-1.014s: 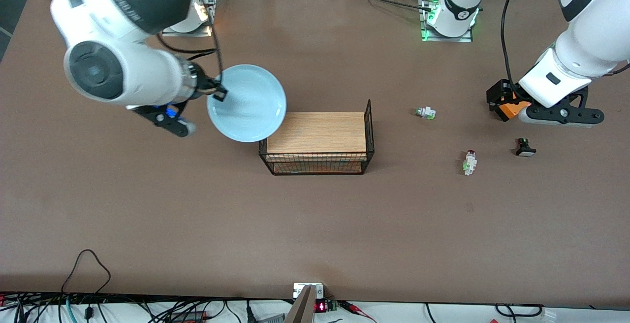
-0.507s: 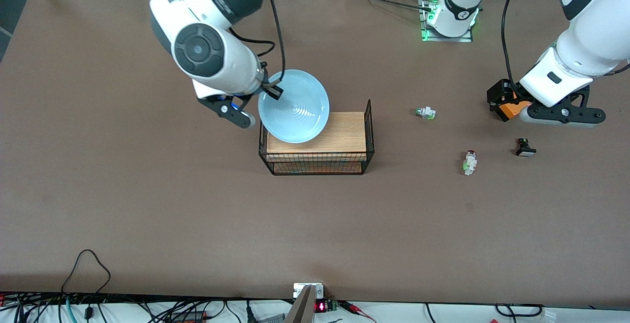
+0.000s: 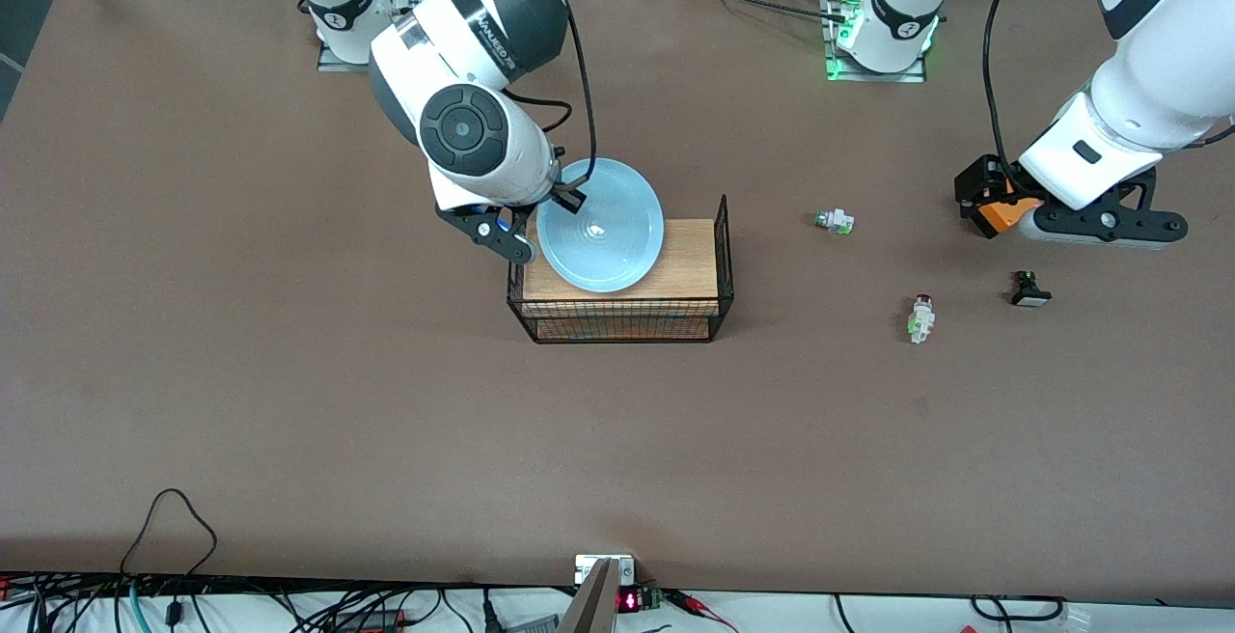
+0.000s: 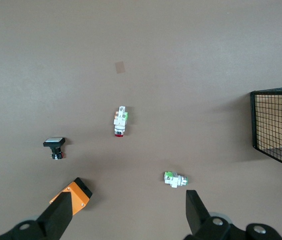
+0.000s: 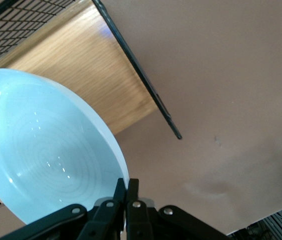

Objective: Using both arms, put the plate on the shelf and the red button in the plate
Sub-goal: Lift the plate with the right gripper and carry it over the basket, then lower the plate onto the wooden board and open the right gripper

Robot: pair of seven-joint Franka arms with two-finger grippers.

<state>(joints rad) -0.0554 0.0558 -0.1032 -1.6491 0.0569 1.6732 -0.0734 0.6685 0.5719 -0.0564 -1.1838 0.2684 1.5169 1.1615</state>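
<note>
The brown surface (image 3: 289,372) carries a black wire basket (image 3: 719,257) with a wooden floor. Over it, the right claw (image 5: 126,186) pinches the rim of the plate (image 3: 600,226). The left claw (image 4: 131,210), over an orange-and-black block, waits spread wide (nothing in it). Nearer the front camera lies the red button (image 3: 921,316). No writing reads clearly.

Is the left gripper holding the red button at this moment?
No, the red button lies on the table while the left gripper hangs open and empty above it.
</note>
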